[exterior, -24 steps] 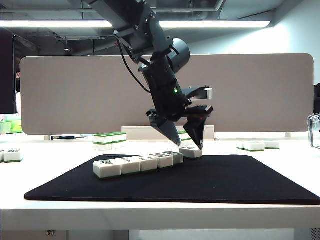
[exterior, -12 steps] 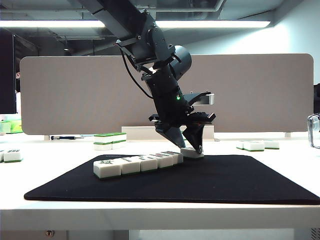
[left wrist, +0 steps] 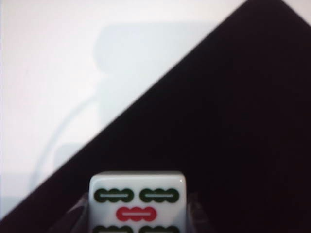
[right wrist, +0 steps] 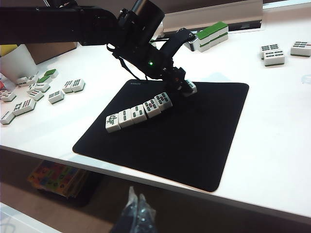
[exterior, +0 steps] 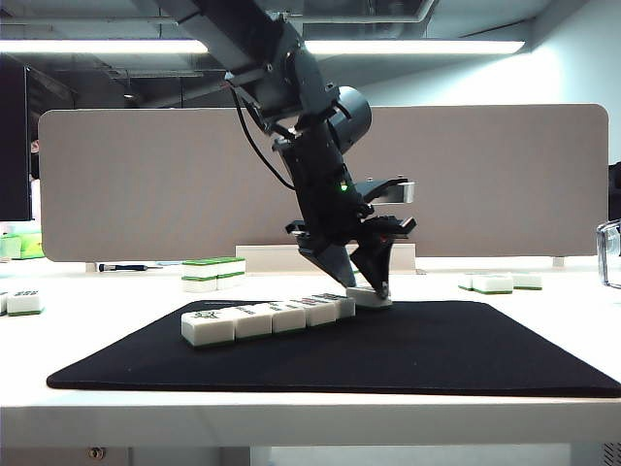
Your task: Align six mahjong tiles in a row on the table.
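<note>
Five white mahjong tiles (exterior: 272,316) lie in a slanting row on the black mat (exterior: 437,349), which rests on the white table (exterior: 97,291). A further tile (exterior: 370,297) sits just past the row's far end, a small gap away. My left gripper (exterior: 367,287) points down over it, its jaws against the tile's sides. The left wrist view shows this tile (left wrist: 137,199) with green and red bamboo marks, a dark finger (left wrist: 197,213) on each side. From the right wrist view, the row (right wrist: 138,112) and the gripped tile (right wrist: 190,88) are visible. My right gripper (right wrist: 136,206) hangs shut well above the height of the table top.
A stack of green-topped tiles (exterior: 213,272) stands behind the mat on the left. Loose tiles (exterior: 500,282) lie at the back right, and one tile (exterior: 24,301) at the far left. More scattered tiles (right wrist: 34,92) lie left of the mat. A grey divider panel (exterior: 126,184) closes off the back.
My left gripper sank a little and its jaws narrowed onto the end tile. The row of five tiles stayed put.
</note>
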Tool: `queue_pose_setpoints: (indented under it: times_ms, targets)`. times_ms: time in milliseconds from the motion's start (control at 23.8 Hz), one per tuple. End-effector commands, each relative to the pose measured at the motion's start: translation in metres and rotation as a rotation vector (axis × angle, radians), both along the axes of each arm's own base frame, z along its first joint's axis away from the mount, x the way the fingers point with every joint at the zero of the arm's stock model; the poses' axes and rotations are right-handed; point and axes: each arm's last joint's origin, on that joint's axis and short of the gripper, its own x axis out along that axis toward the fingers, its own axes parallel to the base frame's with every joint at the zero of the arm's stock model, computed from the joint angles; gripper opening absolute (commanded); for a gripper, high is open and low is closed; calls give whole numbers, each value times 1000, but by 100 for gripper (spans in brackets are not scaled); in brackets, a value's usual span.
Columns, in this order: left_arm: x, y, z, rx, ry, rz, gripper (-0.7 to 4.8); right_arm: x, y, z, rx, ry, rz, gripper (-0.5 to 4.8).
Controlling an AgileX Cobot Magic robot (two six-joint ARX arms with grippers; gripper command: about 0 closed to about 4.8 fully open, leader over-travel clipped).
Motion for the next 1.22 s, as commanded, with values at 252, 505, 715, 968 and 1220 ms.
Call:
queue_pose_setpoints:
  times_ms: [252, 505, 715, 968, 1220]
  targets:
    - [-11, 8, 22, 27, 34, 13, 206, -3, 0, 1, -3, -34, 0, -1]
    - [-12, 9, 21, 38, 49, 13, 206, -3, 0, 1, -3, -34, 0, -1]
    - [-14, 10, 19, 46, 88, 41, 206, -3, 0, 1, -3, -34, 0, -1]
    - [-17, 13, 16, 75, 126, 41, 206, -3, 0, 1, -3, -34, 0, -1]
    - [-19, 14, 15, 88, 142, 41, 206, -3, 0, 1, -3, -34, 0, -1]
